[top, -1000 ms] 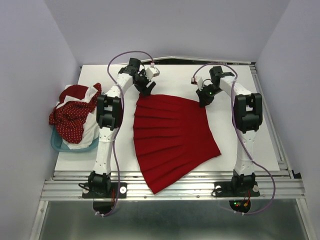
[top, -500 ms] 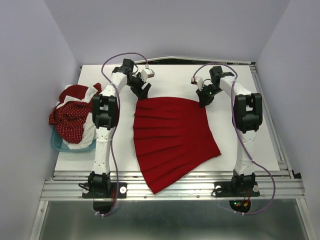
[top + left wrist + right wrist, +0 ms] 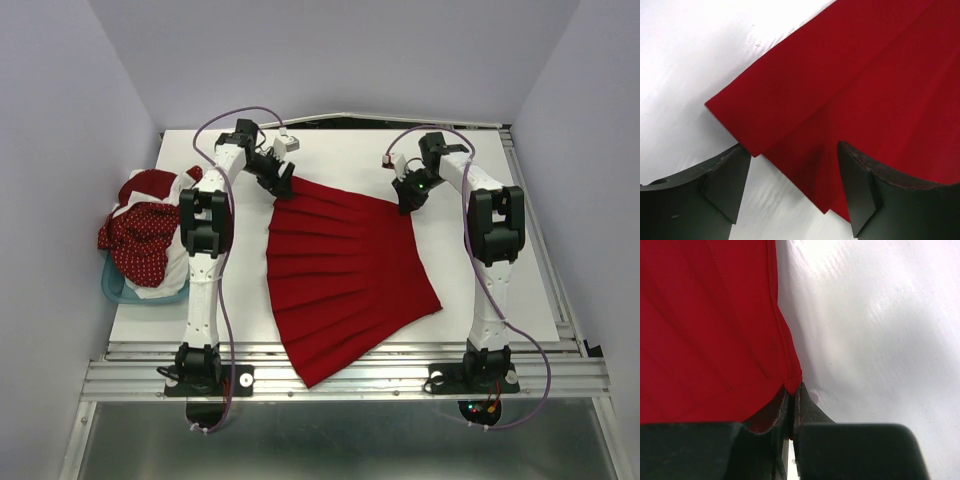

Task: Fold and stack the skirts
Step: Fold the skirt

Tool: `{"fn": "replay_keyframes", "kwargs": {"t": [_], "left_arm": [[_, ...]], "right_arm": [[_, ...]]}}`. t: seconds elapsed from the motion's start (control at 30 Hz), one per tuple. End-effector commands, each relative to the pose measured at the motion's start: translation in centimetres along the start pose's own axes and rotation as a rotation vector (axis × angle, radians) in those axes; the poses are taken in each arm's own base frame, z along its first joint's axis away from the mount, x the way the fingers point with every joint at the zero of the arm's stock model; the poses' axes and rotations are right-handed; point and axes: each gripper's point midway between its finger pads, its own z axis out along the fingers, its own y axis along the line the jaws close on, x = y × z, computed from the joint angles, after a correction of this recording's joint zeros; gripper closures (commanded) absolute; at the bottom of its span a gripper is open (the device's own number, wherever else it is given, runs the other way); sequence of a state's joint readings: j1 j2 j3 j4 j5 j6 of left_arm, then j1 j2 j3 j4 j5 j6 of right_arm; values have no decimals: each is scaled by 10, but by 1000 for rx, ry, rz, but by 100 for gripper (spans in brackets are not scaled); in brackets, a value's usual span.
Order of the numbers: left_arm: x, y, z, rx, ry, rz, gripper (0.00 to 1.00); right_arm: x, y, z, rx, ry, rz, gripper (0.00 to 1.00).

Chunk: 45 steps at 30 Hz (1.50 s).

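Red pleated cloth fills the middle of the white tabletop (image 3: 490,290). The red skirt (image 3: 345,275) lies spread flat between the two arms. Its narrower waist edge is at the far side, where both tools are. Its flared hem fans back toward the arm bases, and the lowest corner reaches past the near edge of the tabletop. The left tool (image 3: 280,180) is at the far-left corner of that waist edge, with its jaws standing wide apart. From its wrist camera, the dark fingers (image 3: 722,185) straddle the corner, which shows a folded layer. One finger sits just beside the corner's edge over bare tabletop and the other is over the cloth. I cannot tell whether either pad actually touches the fabric, and nothing is pinched there. The right tool (image 3: 410,198) is at the opposite, far-right corner of the waist. Its jaws are pressed together on the skirt's edge, and a sliver of red cloth is caught right at the tips. Beside that tool, on its outer side, is only bare glossy tabletop. Well off to the left tool's left, a teal tub (image 3: 118,290) sits at the tabletop's edge. It holds a heap that includes a dark red dotted skirt (image 3: 140,245) and a white skirt (image 3: 182,255), both spilling over the rim and well apart from the red skirt.
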State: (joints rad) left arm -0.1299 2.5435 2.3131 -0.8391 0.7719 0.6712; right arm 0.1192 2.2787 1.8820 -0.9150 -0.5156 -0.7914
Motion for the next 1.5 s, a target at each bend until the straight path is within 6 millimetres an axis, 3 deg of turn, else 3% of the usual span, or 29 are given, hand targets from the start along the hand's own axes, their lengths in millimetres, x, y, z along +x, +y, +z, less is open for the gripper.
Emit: {"fn": "replay_keyframes", "kwargs": {"t": [0.0, 0.27, 0.57, 0.73, 0.87, 1.07, 1.2, 1.27, 1.3, 1.33, 1.4, 1.43, 1.47], "left_arm": [[6, -12, 6, 47, 5, -60, 21], [-21, 7, -10, -68, -51, -26, 22], [-62, 40, -44, -192, -257, -193, 21], [-57, 42, -33, -187, -244, -229, 22], [-42, 27, -10, -143, -186, -238, 25], [-18, 6, 11, -59, -117, -272, 43], [-6, 4, 17, -37, -88, -303, 74], [-14, 11, 12, -57, -121, -296, 84], [-19, 17, 7, -84, -138, -315, 94], [-31, 24, 0, -113, -167, -302, 98], [-42, 49, -6, -196, -206, -298, 100], [-70, 58, -21, -236, -264, -248, 100], [-76, 65, -22, -256, -280, -243, 100]], "right_arm": [[-15, -2, -13, 31, -35, -28, 99], [-15, -3, -14, 31, -31, -24, 99], [-15, -2, -15, 30, -25, -24, 99], [-15, -3, -15, 35, -24, -23, 99], [-14, -4, -14, 37, -21, -22, 99], [-14, -4, -16, 42, -20, -25, 99], [-14, -1, -16, 33, -21, -18, 99], [-11, 2, -14, 20, -17, -3, 99], [-11, 5, -15, 13, -23, 9, 99], [-10, 6, -12, 10, -27, 16, 99], [-3, 14, -8, -11, -27, 56, 99], [-2, 14, -5, -9, -35, 61, 99], [-1, 15, -2, -12, -36, 72, 99]]}}
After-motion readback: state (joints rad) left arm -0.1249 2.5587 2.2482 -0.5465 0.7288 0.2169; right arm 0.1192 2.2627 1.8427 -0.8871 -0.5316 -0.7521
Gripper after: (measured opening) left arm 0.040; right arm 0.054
